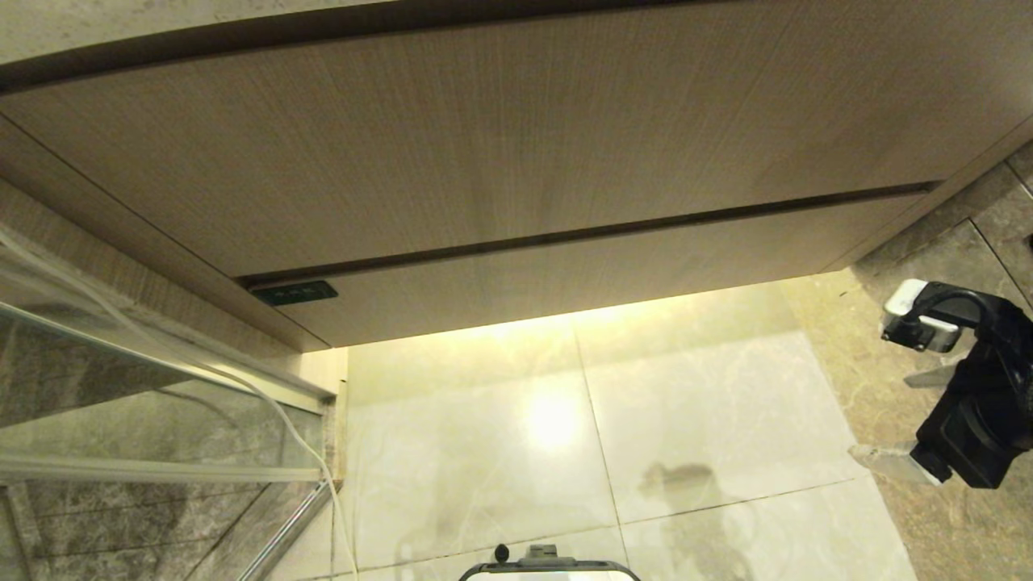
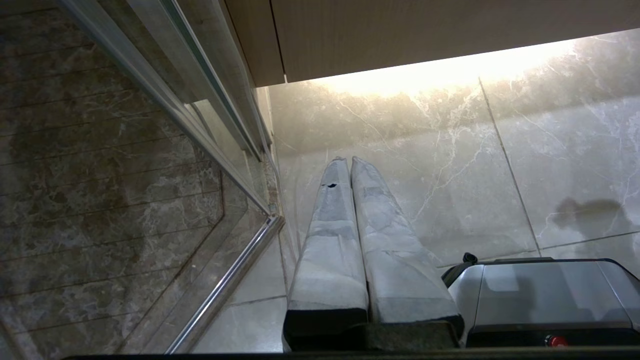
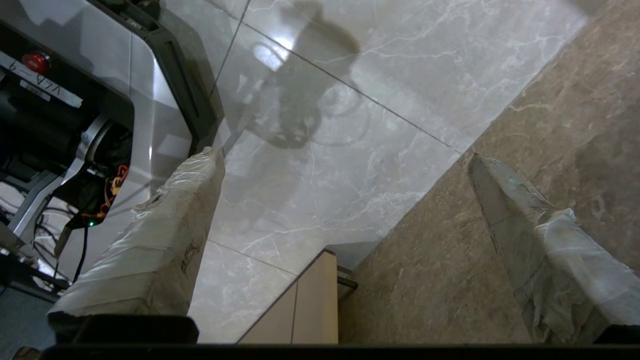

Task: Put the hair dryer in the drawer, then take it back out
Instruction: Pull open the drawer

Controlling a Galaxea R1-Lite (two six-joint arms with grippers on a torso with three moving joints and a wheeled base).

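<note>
Wood-grain fronts fill the head view: the wide, shallow, light-brown drawer (image 1: pixel 581 278) with its small dark label sits closed beneath a taller front, and no white hair dryer shows anywhere, so I judge the task either unbegun or finished. The right tool (image 1: pixel 904 420) hangs far right over open floor. From the left wrist, the left tool (image 2: pixel 345 162) rests pressed together beside a glass panel (image 2: pixel 150 165). From the right wrist, the right tool's padded fingers (image 3: pixel 165 235) stand wide, empty, with room between.
</note>
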